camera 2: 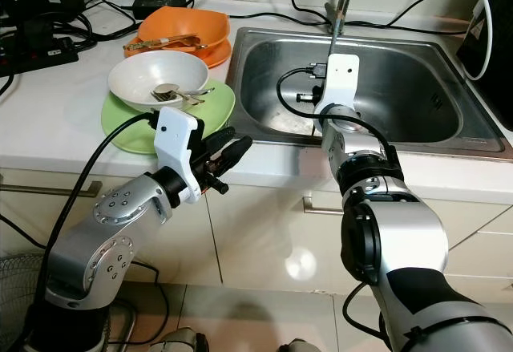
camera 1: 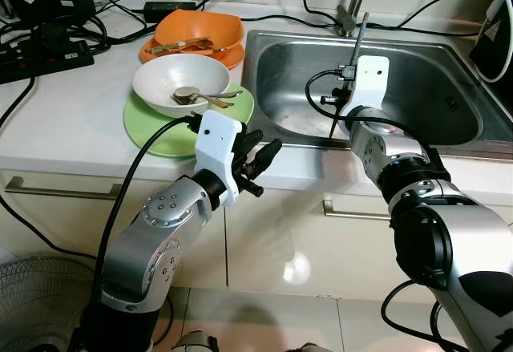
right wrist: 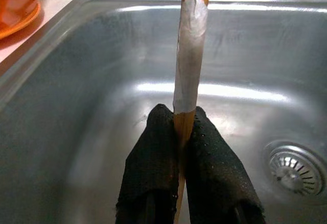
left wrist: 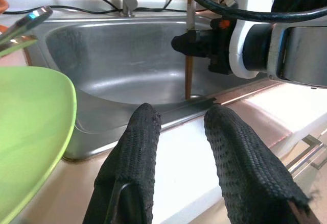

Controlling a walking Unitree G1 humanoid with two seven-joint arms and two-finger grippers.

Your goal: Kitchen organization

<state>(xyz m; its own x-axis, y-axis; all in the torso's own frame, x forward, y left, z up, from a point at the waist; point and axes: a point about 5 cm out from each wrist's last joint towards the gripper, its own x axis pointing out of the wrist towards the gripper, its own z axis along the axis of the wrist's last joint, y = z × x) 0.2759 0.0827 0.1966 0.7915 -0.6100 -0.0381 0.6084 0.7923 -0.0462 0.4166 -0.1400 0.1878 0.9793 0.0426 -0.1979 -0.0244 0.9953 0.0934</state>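
My right gripper [right wrist: 179,116] is shut on a long wooden chopstick [right wrist: 190,55] with a silvery upper part. It holds the chopstick [camera 1: 351,71] nearly upright over the steel sink [camera 1: 449,147]. My left gripper [camera 1: 260,157] is open with nothing between its fingers. It hovers at the counter's front edge, between the sink's near-left corner and a green plate [camera 1: 144,127]. On that plate stands a white bowl [camera 1: 164,75] holding utensils [camera 1: 196,95]. Behind it, an orange bowl [camera 1: 216,25] on an orange plate holds more utensils [camera 1: 180,45].
The faucet [camera 1: 349,17] rises behind the sink, and the drain [right wrist: 294,169] lies at its bottom. Black cables and a power strip [camera 1: 44,51] crowd the counter's back left. A fan [camera 1: 36,304] stands on the floor at the lower left. Cabinet drawers [camera 1: 72,208] run below the counter.
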